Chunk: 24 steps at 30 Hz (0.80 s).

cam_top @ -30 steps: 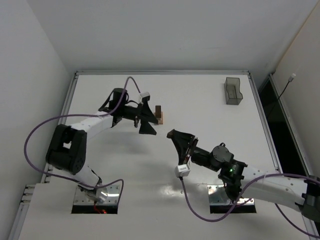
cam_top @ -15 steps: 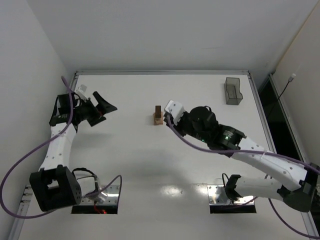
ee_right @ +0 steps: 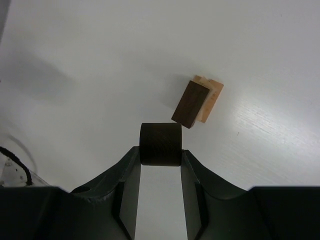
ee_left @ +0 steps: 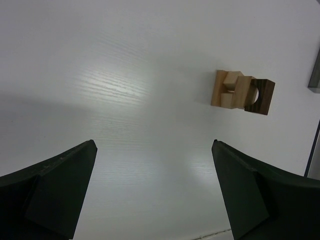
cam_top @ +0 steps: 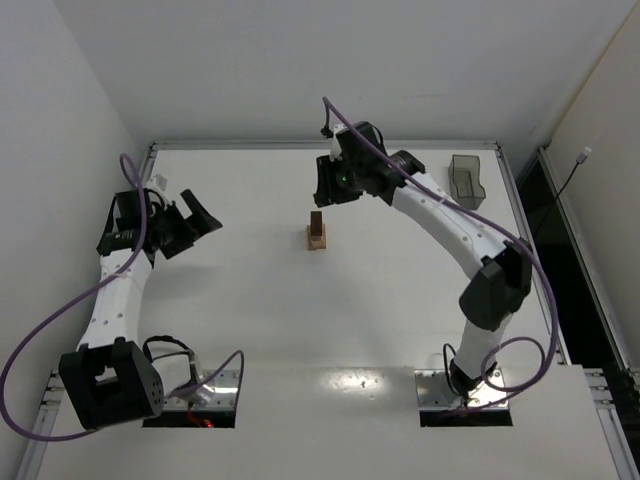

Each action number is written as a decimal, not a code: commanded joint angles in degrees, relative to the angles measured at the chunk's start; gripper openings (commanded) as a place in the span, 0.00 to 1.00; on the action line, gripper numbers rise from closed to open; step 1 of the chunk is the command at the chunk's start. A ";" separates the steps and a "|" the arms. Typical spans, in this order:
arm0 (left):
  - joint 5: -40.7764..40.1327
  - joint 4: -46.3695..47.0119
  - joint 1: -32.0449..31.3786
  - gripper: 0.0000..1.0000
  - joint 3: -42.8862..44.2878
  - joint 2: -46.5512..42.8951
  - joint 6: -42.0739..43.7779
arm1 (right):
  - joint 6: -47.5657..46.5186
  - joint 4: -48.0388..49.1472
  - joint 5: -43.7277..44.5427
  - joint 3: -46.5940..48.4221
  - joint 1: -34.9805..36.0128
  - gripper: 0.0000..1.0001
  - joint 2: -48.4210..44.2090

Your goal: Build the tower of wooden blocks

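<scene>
right wrist view: right gripper [ee_right: 160,160] is closed part-way on a small dark brown wooden piece [ee_right: 160,144], pinched by its opposite sides between the two fingertips. corners look rounded; exact shape not resolvable. the piece sticks out past the tips, with its leading face free.

handling (judgement): wood, so stiff and light. faces are smooth, so it is likely to slip if the pinch slackens. a hold across the sides seems right, since it leaves one face free to seat. the wood block tower [ee_right: 198,102] is the fragile part. it is narrow, the blocks sit loose on each other, and a sideways nudge would probably topple it. any contact should come straight down onto its top.

tower vs tool: the tower stands on the white table [ee_right: 75,60], light tan blocks below and a dark brown block on top. it lies ahead of the held piece and a little to the right, near but apart, with bare table showing between them. not aligned: the top block is skewed against the finger line. top external view: the gripper hangs just beyond the tower's far side. height gap cannot be told.

left gripper [ee_left: 153,146]: jaws wide apart, holding nothing, well to the left of the tower. translucent grey container [cam_top: 466,182]: well right of the tower, toward the far edge.
</scene>
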 commanded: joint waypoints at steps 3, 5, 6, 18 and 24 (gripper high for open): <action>-1.32 0.70 -0.05 1.00 1.77 1.28 0.85 | 7.39 -9.73 5.03 9.80 -0.72 0.00 8.58; -1.32 0.70 -0.05 1.00 1.77 1.80 0.85 | 7.39 -10.52 7.23 11.13 -0.20 0.00 11.04; -1.32 0.70 -0.05 1.00 1.77 1.81 0.32 | 7.91 -11.04 8.03 11.74 0.33 0.00 12.45; -1.32 2.45 -0.05 1.00 -0.34 1.28 -0.21 | 17.41 -12.19 14.18 16.84 3.40 0.00 18.34; -0.79 2.46 -0.05 1.00 -1.05 1.28 -0.21 | 18.73 -12.72 18.14 18.16 4.55 0.00 20.72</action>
